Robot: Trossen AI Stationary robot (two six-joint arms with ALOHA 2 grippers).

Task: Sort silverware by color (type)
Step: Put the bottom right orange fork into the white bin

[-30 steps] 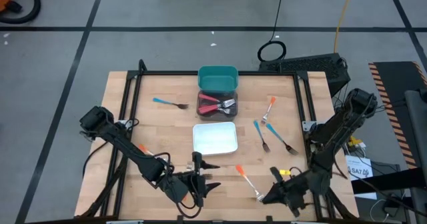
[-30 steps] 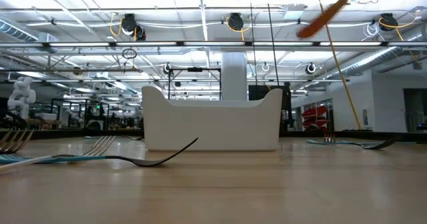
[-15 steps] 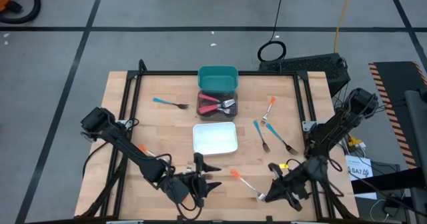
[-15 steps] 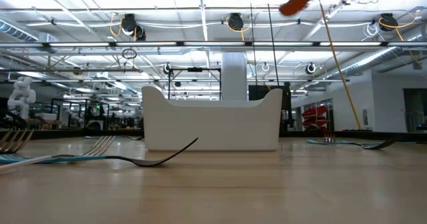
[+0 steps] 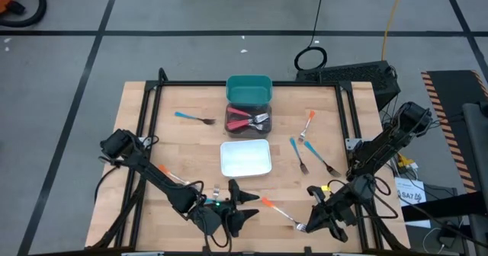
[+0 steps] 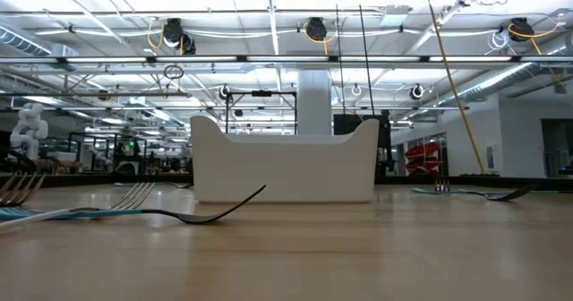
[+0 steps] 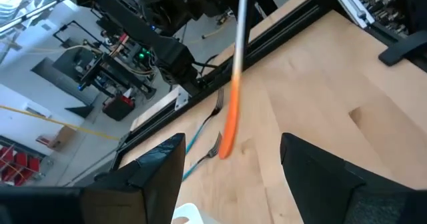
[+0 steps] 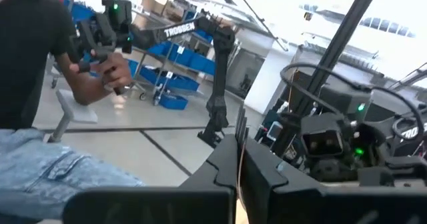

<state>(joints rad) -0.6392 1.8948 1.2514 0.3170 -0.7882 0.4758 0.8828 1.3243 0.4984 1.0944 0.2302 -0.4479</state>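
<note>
The silverware is small forks with coloured handles. My right gripper (image 5: 300,226) is near the table's near edge, shut on an orange-handled fork (image 5: 276,209). My left gripper (image 5: 247,208) is open just left of that fork's orange tip; in the left wrist view the fork (image 7: 233,84) hangs ahead of my open left gripper (image 7: 232,159), between its two fingers and apart from both. Loose on the table lie a blue fork (image 5: 194,118), an orange fork (image 5: 307,124) and two blue forks (image 5: 299,155) (image 5: 322,157). Red-handled forks (image 5: 245,120) lie in the dark bin. My right gripper pinches the orange fork by its silver metal end (image 5: 293,222) between the two fingers. In its wrist view only a thin edge (image 8: 238,159) shows between the shut fingers. The fork is lifted clear of the table, its orange handle (image 5: 268,203) pointing toward my left gripper.
A teal bin (image 5: 249,84), the dark bin (image 5: 230,126) and a white bin (image 5: 245,169) stand in a row at the table's middle; the white bin (image 6: 285,171) faces the low camera. A black frame (image 5: 149,104) borders the table. A person (image 8: 47,84) sits beyond it.
My right gripper has carried the orange fork a little toward the table's left edge and raised it: the handle left the top of the low view. My left arm has moved toward the right, bringing its open gripper closer to the fork's orange tip.
</note>
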